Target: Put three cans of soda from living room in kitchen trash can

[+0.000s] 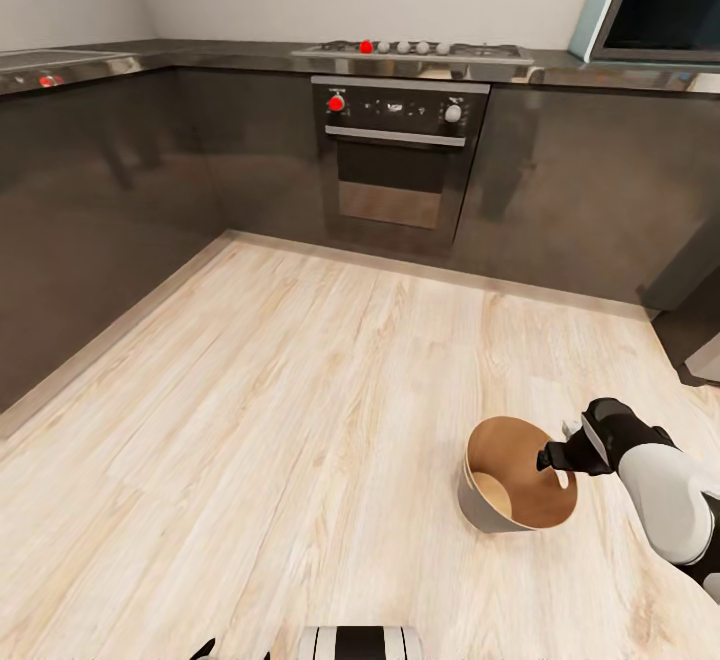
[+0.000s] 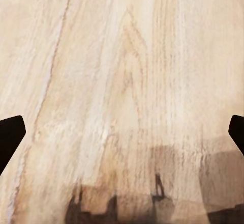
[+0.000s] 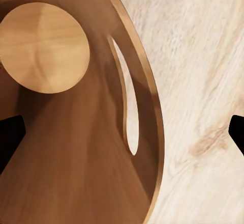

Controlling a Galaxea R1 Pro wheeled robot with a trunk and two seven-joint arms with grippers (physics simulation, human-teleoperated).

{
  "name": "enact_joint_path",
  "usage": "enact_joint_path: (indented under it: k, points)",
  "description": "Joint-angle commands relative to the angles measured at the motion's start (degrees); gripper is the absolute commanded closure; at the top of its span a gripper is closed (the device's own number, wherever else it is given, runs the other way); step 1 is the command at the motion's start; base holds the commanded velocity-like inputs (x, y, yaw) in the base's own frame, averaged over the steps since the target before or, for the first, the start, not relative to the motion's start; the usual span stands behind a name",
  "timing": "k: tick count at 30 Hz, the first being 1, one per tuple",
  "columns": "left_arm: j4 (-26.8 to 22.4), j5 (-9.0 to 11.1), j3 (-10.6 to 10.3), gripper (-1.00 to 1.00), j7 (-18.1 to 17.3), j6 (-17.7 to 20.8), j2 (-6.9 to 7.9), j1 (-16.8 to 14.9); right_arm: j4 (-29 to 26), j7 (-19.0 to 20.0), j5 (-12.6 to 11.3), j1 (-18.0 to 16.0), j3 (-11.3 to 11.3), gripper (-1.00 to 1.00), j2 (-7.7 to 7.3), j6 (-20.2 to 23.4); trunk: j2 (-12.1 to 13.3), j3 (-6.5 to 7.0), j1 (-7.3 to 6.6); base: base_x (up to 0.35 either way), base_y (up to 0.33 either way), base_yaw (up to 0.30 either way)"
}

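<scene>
The right gripper (image 1: 565, 460) hangs over the near rim of the tash can (image 1: 487, 513), its fingers spread wide with nothing between them; in the right wrist view the two dark fingers (image 3: 10, 140) sit at opposite edges of the frame, the bin's brown interior and round floor (image 3: 43, 47) lying open beneath. No can of soda can be seen in those fingers or on the visible part of the bin's floor, though much of the interior is hidden from the head camera. The pose reads as that of a grasp on the bin: fingers poised open above the rim, one to either side of it.

The bin stands upright on the pale wood floor (image 1: 300, 420) at the lower right of the head view, a slot-shaped handle hole (image 3: 128, 107) cut in its wall showing floor through it. The right arm (image 1: 665, 500) reaches in from the lower right edge, white forearm angled toward the bin, black wrist bent downward.

The left gripper (image 2: 122, 137) points at bare planks, its fingers (image 2: 10, 137) likewise parted and empty, apparently held clear of the work.

Beyond, across the upper frame of the head view, the kitchen's dark cabinets (image 1: 100, 200) wrap a corner around a built-in oven (image 1: 398, 162) with a red knob, a hob (image 1: 415, 50) above it and a light-blue microwave (image 1: 650, 0) at upper right.
</scene>
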Motion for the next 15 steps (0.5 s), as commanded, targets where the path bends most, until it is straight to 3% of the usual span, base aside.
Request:
enact_joint_path:
  k: [1, 7, 15]
  points:
    - [0.0, 0.0, 0.0, -1.00, 0.0, 0.0, 0.00, 0.0, 0.0, 0.0, 0.0, 0.0, 0.0, -1.00, 0.00, 0.0, 0.0, 0.00, 0.00, 0.000, 0.000, 0.000]
    - [0.0, -0.1, 0.0, -1.00, 0.0, 0.0, 0.00, 0.0, -0.1, 0.2, 0.0, 0.0, 0.0, -1.00, -0.05, 0.0, -0.1, -1.33, 0.15, 0.000, 0.000, 0.000]
    - [0.0, 0.0, 0.1, -1.00, 0.0, 0.0, 0.00, 0.0, 0.0, 0.2, 0.0, 0.0, -0.1, -1.00, -0.19, 0.0, -0.1, -1.33, 0.15, 0.000, 0.000, 0.000]
